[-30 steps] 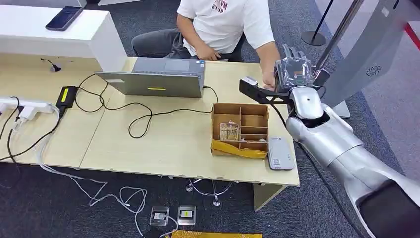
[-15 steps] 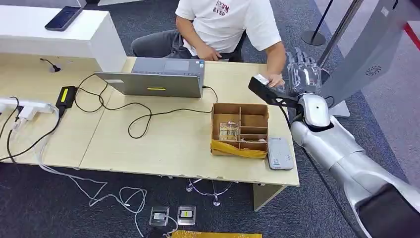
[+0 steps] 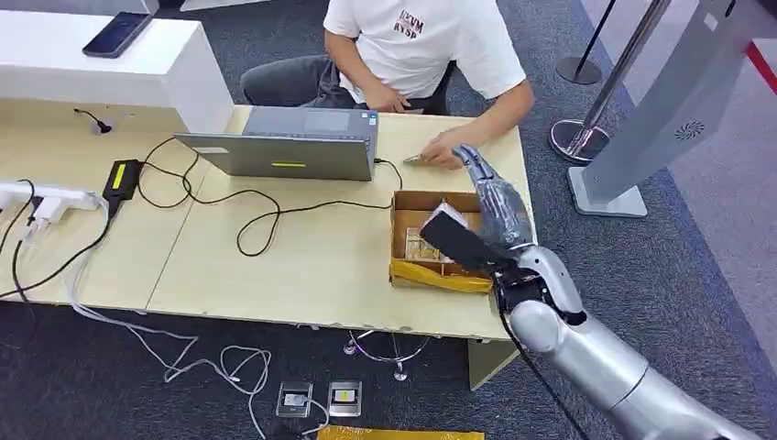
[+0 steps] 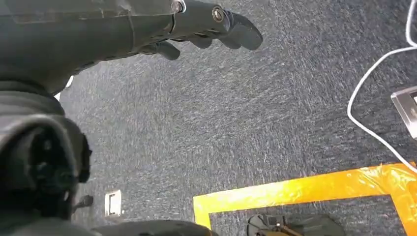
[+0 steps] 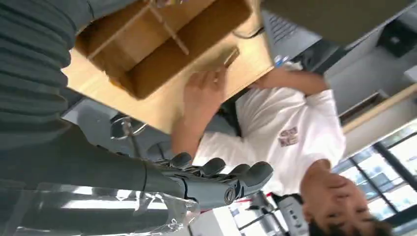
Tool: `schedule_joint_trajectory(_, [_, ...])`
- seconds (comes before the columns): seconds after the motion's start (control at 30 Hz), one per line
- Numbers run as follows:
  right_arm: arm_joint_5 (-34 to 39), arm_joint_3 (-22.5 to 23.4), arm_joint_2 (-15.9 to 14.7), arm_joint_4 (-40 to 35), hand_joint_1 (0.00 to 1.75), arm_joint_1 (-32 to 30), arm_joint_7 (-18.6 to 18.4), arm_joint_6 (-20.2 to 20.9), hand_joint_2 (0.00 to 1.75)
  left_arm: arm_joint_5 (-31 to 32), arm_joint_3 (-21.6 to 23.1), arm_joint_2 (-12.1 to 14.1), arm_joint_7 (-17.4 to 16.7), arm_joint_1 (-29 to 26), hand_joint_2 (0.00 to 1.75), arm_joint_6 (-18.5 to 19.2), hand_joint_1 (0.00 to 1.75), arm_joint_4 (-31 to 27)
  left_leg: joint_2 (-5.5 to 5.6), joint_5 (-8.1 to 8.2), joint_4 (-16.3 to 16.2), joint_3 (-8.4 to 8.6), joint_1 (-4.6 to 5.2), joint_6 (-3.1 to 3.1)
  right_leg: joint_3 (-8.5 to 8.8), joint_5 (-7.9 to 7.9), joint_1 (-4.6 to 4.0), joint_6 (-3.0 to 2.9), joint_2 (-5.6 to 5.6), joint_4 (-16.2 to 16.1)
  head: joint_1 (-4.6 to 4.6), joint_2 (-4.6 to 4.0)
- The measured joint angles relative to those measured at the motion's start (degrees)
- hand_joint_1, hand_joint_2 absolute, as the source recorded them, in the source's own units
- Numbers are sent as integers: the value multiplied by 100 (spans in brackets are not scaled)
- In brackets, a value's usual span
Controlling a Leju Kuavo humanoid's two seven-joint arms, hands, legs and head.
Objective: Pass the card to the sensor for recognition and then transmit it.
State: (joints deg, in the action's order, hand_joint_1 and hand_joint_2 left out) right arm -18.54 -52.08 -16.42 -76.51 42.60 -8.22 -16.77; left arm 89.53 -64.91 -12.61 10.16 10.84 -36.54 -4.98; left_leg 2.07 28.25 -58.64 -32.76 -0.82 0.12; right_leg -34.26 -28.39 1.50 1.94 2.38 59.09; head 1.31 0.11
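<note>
right robot hand [image 3: 492,197]: fingers straight, empty, over the cardboard box [image 3: 444,238] | card [image 3: 415,159]: held in person's fingertips at the tabletop | left robot hand [image 4: 196,29]: loosely extended, empty, above carpet [image 4: 246,113]

A pale wooden desk [image 3: 302,275] carries an open grey laptop [image 3: 284,145] near its far edge, with black cables [image 3: 266,215] looping across the top. A black power brick [image 3: 122,177] and a white power strip [image 3: 41,197] lie toward the left end. A divided cardboard box [image 3: 431,240], yellow tape along its front, sits near the right end. A person's hand [image 3: 446,149] pinches a card at the desk just beyond the box.
</note>
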Motion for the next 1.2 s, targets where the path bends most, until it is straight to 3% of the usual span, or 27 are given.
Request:
schedule_joint_trajectory(0.37, [-76,105,-256,-968,0,-370,42,105,175,28,-160,31,13,-26,0,-13,0,0,-3,-1,0,2,1,0,1,1,1,0,0,0,-2,2])
schedule_joint_trajectory(0.5, [-341,144,-321,-1081,0,-510,-133,278,175,39,-182,33,13,-24,0,-15,0,0,-2,-1,0,2,0,0,1,1,0,0,1,0,0,0])
schedule_joint_trajectory(0.63, [-943,155,-420,-1125,0,-692,-562,464,175,42,-184,35,11,-21,0,-11,0,0,-3,0,0,0,0,0,1,1,0,0,0,0,2,0])
schedule_joint_trajectory(0.87, [-3022,153,-522,-1000,0,-763,-1691,605,175,42,-186,33,-26,-11,0,-15,0,0,-4,0,0,0,1,0,1,1,1,0,-1,-1,-2,2])
schedule_joint_trajectory(1.2, [-3469,9,-378,-344,0,-710,-1812,1043,175,44,-337,33,-26,13,0,-20,0,0,4,0,1,-6,0,0,2,0,0,-1,-4,1,0,0])
